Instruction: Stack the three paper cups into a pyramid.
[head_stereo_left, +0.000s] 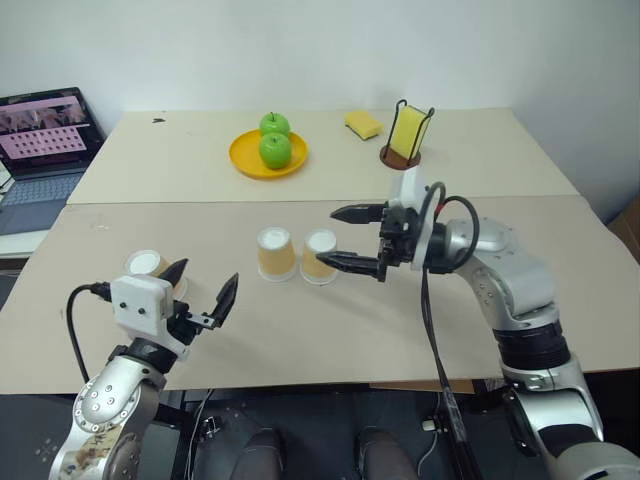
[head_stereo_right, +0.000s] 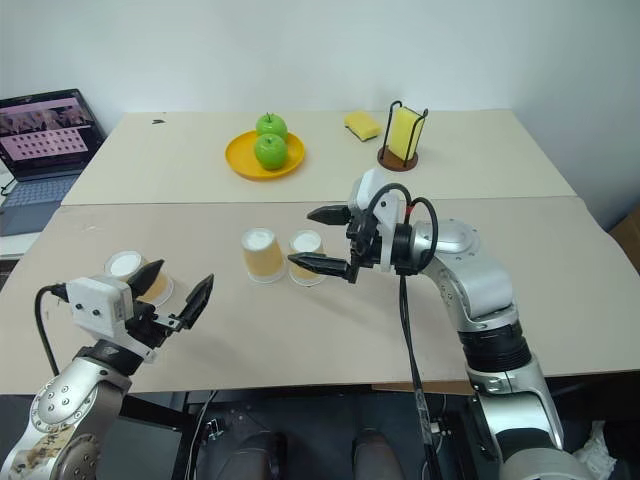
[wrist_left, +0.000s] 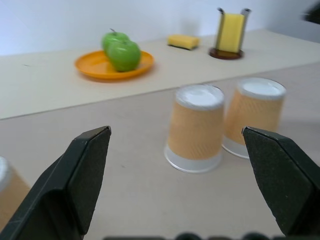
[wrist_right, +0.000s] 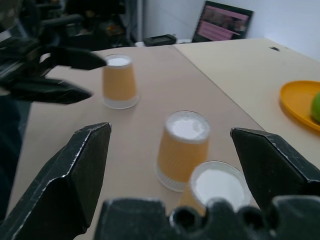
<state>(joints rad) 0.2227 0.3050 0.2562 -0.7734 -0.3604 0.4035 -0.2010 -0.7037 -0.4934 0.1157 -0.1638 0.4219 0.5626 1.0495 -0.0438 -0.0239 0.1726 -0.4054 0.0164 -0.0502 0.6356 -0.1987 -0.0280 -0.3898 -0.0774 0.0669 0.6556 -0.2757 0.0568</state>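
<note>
Far left, at about 8 o'clock on the near table (head_stereo_left: 330, 345), the left gripper (head_stereo_left: 205, 290) hangs just above the surface with its fingers spread wide and nothing between them. The third paper cup (head_stereo_left: 147, 264) stands upside down right behind it, at its 11 o'clock, touching nothing.

Toward the centre, the other two paper cups stand inverted side by side, close enough to touch or nearly so: the left base cup (head_stereo_left: 276, 253) and the right base cup (head_stereo_left: 320, 256). They form the bottom row of the pyramid, so the base looks done and the top cup is what remains.

Just to their right, at 3 o'clock from the pair, the right gripper (head_stereo_left: 362, 238) hovers raised off the table, pointing toward the cups, jaws parted and empty.

Beyond, at 12 o'clock on the far table, sit a yellow plate (head_stereo_left: 245, 160) with two green apples (head_stereo_left: 275, 148), a sponge (head_stereo_left: 363, 124), and a holder (head_stereo_left: 407, 134).

The next move likely calls for the left gripper to close around the lone cup, lift it, and set it centred over the seam between the base cups without nudging either one.
</note>
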